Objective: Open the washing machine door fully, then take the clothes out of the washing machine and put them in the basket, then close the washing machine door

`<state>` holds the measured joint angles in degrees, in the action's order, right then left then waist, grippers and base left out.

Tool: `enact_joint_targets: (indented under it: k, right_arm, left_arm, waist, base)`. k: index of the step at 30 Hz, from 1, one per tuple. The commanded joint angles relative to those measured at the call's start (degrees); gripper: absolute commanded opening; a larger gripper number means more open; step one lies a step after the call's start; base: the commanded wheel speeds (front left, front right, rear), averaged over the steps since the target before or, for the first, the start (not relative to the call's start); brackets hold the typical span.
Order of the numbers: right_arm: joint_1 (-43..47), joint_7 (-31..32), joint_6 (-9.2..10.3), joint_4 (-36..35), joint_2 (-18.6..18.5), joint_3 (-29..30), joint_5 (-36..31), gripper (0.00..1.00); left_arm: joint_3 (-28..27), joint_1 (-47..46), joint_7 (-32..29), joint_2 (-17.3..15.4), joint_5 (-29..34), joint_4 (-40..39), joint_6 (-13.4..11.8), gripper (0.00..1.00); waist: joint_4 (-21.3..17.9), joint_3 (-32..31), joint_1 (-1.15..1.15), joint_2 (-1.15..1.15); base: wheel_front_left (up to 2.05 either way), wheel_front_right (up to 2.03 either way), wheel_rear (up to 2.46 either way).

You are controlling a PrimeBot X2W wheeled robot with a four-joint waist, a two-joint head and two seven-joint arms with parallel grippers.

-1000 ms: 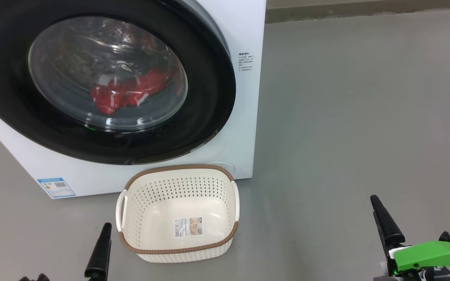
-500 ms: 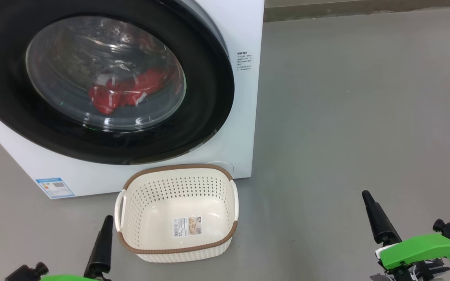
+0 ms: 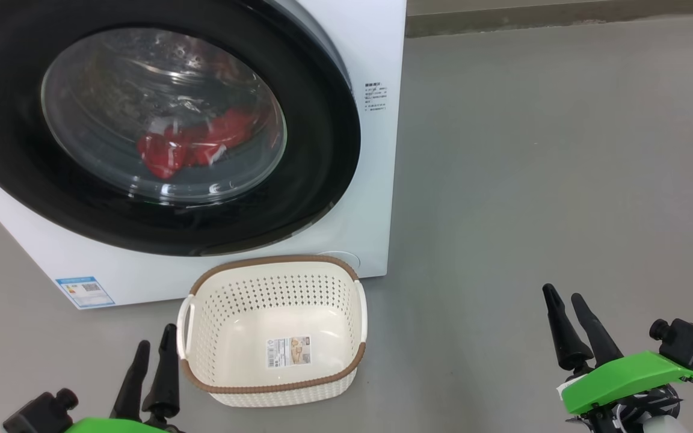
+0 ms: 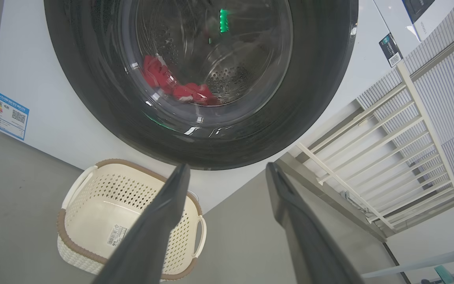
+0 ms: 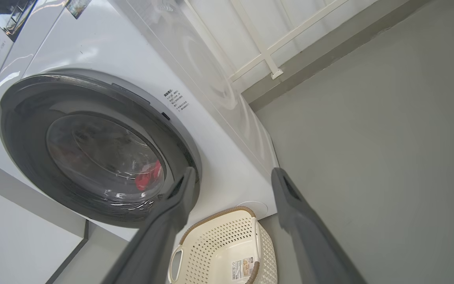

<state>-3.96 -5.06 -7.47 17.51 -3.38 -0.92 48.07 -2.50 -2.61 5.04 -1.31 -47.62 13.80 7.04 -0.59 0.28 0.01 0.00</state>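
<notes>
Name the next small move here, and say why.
Probably raise the right gripper toward the right rim of the washing machine door to start pulling it open. The door looks shut, the red clothes lie behind its glass, the basket is empty, and the left gripper, like the right, hangs open and low, touching nothing.

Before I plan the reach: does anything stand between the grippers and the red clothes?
Yes: the door stands in front of the clothes, seen through its glass. The left gripper and right gripper are open, apart from it.
</notes>
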Motion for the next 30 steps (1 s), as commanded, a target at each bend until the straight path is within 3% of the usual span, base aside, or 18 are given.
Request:
enact_joint_targets:
  k: [1,30]
  right_arm:
    - [-2.99,-0.86,-0.01,-1.54,-0.51,-0.71,-2.62,1.00]
    - [-5.09,-5.56,-0.02,-2.00,-1.56,-3.93,-21.96,1.00]
  left_arm:
    - [-1.23,-2.78,0.78,-0.92,2.50,-1.92,0.27,1.00]
    - [-1.57,-4.08,5.54,-1.20,22.36,-3.50,0.36,1.00]
  waist:
    - [-0.02,-0.08,-0.01,0.00]
    - [-0.30,0.64,-0.01,0.00]
  base:
    - [0.00,0.00,0.00]
    - [0.00,0.00,0.00]
